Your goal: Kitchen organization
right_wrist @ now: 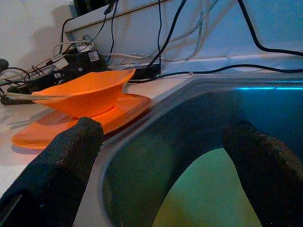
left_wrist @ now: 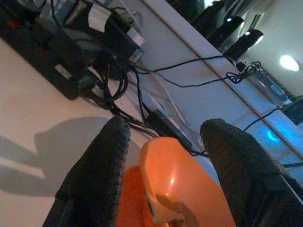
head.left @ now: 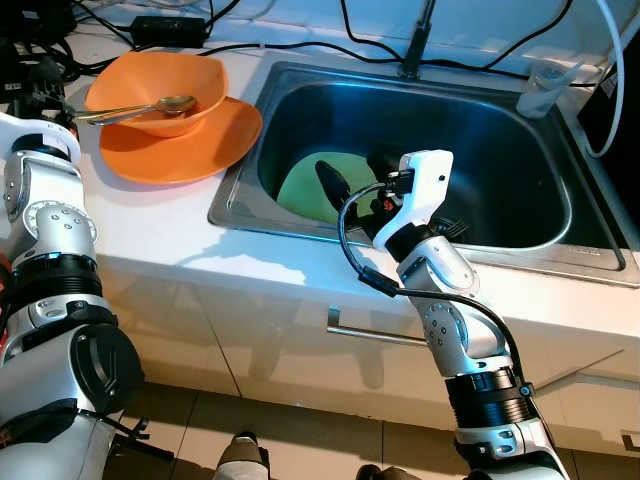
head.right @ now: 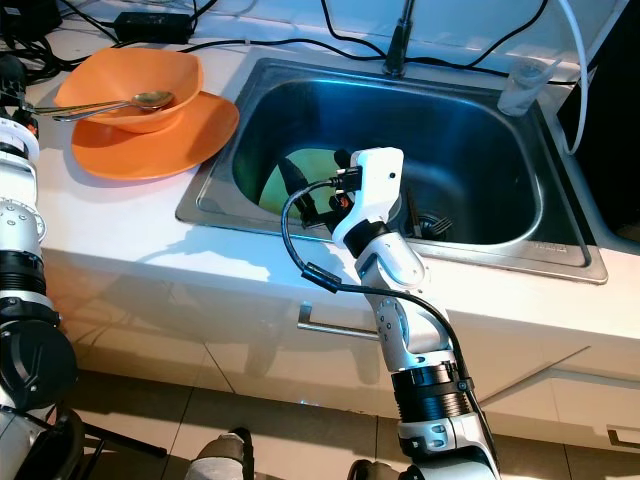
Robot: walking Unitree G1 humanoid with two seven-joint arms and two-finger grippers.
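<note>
Bright, even light on the white counter [head.left: 150, 230] in the head views; bluish glare inside the sink [head.left: 520, 150] toward 12 o'clock; soft arm shadows below; wrist views dimmer, with blurred black fingers [right_wrist: 66, 156] up close.

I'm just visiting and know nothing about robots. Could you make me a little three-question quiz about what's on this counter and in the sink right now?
1. True or false: the orange bowl sits on the orange plate.
2. What lies in the sink under the right gripper?
A. a green plate
B. a red mug
C. a blue sponge
3. Fill in: the utensil resting in the bowl is a ____.

Key
1. True.
2. A, the green plate.
3. Spoon.
</note>
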